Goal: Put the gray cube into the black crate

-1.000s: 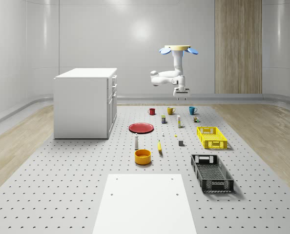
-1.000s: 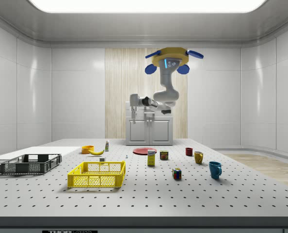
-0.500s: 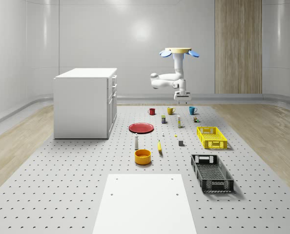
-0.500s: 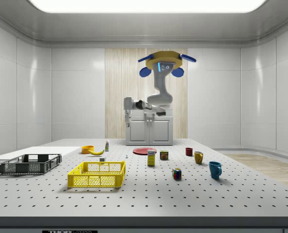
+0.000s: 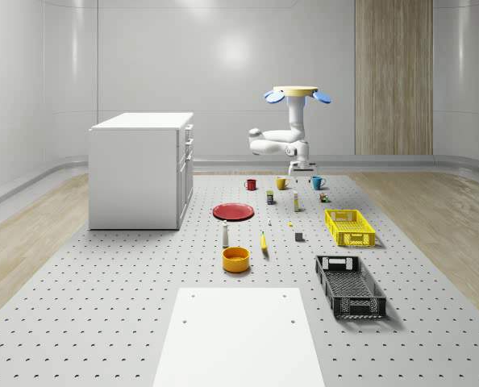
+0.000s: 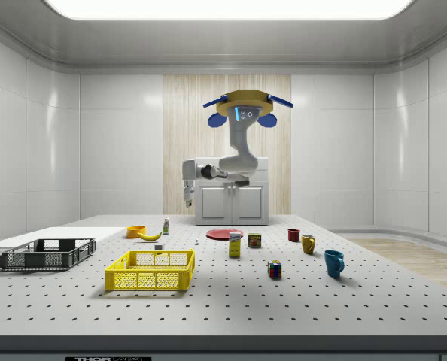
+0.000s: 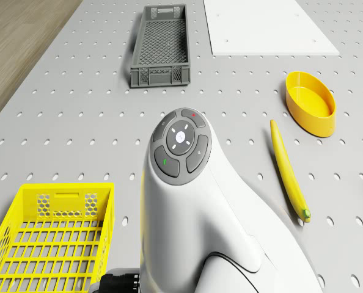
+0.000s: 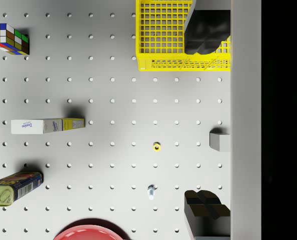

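Grey perforated counter (image 5: 102,306) carries everything. White cabinet (image 5: 140,169) stands near its far left in the whole-scene view. Quadrotor drone with yellow body and blue rotors (image 5: 297,94) hovers high over the middle of the counter, on the near side of the row of mugs; white arm (image 5: 280,142) hangs below it. Hand (image 5: 300,171) points straight down, well above the counter; fingers (image 8: 207,209) spread apart, nothing between them.

White rectangular sheet (image 5: 239,334) lies at the near edge. Black slotted plastic crate (image 5: 350,285) sits near the right edge, yellow slotted plastic crate (image 5: 349,226) farther back on the same side. Red round plate (image 5: 233,211) is mid-counter, yellow bowl (image 5: 235,259) nearer, yellow banana (image 5: 264,242) beside it.

Small gray cube (image 5: 299,236) rests on the counter between banana and yellow crate, well apart from the black crate, untouched. In the wrist view it (image 8: 219,140) is seen through the gap between the fingers, partly hidden by the hand.
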Motion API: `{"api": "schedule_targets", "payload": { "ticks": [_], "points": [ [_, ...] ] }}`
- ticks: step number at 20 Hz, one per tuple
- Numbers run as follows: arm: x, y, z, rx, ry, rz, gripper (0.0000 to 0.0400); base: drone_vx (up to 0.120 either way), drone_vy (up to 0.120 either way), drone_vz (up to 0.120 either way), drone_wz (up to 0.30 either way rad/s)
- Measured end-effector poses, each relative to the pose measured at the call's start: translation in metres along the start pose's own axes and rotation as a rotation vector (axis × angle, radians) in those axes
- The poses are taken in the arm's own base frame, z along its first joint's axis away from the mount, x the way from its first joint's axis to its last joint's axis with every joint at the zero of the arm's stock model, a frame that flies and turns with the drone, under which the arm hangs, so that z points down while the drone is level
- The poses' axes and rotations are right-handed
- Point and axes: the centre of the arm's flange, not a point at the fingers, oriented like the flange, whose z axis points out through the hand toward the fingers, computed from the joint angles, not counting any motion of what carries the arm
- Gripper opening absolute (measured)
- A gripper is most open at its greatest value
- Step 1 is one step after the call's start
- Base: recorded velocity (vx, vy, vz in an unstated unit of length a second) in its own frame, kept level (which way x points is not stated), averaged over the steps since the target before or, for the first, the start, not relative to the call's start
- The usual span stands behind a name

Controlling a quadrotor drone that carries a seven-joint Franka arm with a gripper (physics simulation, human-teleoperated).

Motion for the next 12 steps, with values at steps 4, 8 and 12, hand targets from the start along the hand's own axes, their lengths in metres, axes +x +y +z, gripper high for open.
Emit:
{"api": "schedule_targets", "payload": {
  "ticks": [4, 8, 12],
  "points": [
    [0.0, 0.0, 0.0, 0.0, 0.0, 0.0, 0.04, 0.12, 0.0, -0.12, 0.0],
    [0.0, 0.0, 0.0, 0.0, 0.0, 0.0, 0.04, 0.12, 0.0, -0.12, 0.0],
    [0.0, 0.0, 0.0, 0.0, 0.0, 0.0, 0.04, 0.12, 0.0, -0.12, 0.0]
  ]
}}
